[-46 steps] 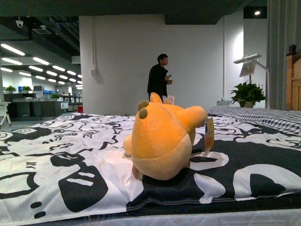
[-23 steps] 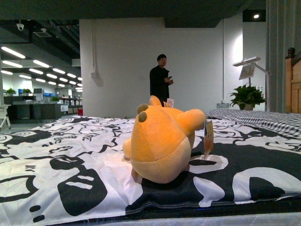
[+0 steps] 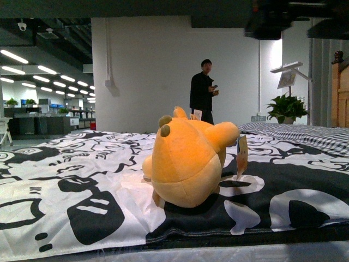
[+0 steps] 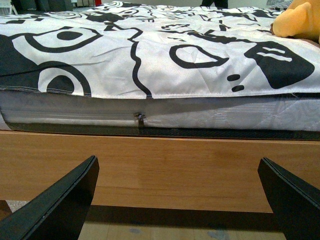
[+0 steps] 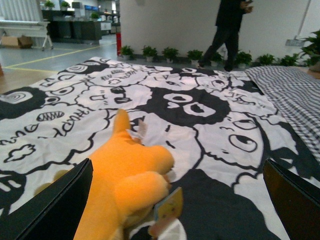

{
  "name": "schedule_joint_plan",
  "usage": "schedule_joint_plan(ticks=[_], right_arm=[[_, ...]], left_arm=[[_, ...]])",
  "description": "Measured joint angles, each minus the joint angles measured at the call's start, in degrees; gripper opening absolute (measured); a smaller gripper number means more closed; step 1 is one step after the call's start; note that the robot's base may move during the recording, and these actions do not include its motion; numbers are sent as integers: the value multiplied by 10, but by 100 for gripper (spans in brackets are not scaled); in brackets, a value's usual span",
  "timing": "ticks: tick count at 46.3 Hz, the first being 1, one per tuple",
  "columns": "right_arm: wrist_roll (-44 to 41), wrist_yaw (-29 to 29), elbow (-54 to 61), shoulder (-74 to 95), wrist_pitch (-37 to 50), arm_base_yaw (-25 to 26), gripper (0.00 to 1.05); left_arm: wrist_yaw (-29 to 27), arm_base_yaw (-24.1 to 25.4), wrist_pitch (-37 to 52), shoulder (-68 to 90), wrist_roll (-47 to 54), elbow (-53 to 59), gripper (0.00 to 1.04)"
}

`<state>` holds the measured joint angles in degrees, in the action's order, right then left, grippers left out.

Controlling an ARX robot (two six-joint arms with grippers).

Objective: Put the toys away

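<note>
The toy, an orange-yellow plush animal [image 3: 188, 161], lies on the black-and-white patterned bed cover [image 3: 65, 180] with a paper tag [image 3: 242, 157] hanging at its side. In the right wrist view the plush [image 5: 125, 185] sits low between the fingers of my right gripper [image 5: 176, 165], which is open just above it and not touching. My left gripper [image 4: 177, 162] is open low in front of the bed's wooden side rail [image 4: 160, 170], with nothing between its fingers. The plush [image 4: 300, 20] shows far off at the corner of that view. A dark blurred arm part [image 3: 278, 19] hangs high at the right in the front view.
A person in black [image 3: 204, 90] stands beyond the bed by the white wall. A potted plant [image 3: 286, 109], a wooden headboard [image 3: 341, 93] and grey checked bedding [image 3: 305, 134] are at the right. The mattress side with a zip [image 4: 140, 118] faces my left gripper.
The person has walked to the right. A dark arm part has come into the top right of the front view. The plush has not moved.
</note>
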<state>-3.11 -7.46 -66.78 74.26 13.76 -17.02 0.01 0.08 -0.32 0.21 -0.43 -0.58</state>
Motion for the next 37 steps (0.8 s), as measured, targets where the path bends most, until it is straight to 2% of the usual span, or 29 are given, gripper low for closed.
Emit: schedule_joint_plan(ticks=[7, 15, 23, 37], right_arm=[[-18, -44, -56, 73, 0, -77, 104], [-26, -76, -72, 130, 2, -134, 104], [-27, -95, -87, 175, 11, -155, 104], [-20, -141, -98, 237, 40, -153, 104]], left_arm=[[0, 0, 0, 0, 0, 0, 99], [0, 0, 0, 0, 0, 0, 99], [0, 0, 0, 0, 0, 0, 99], [0, 0, 0, 0, 0, 0, 99]])
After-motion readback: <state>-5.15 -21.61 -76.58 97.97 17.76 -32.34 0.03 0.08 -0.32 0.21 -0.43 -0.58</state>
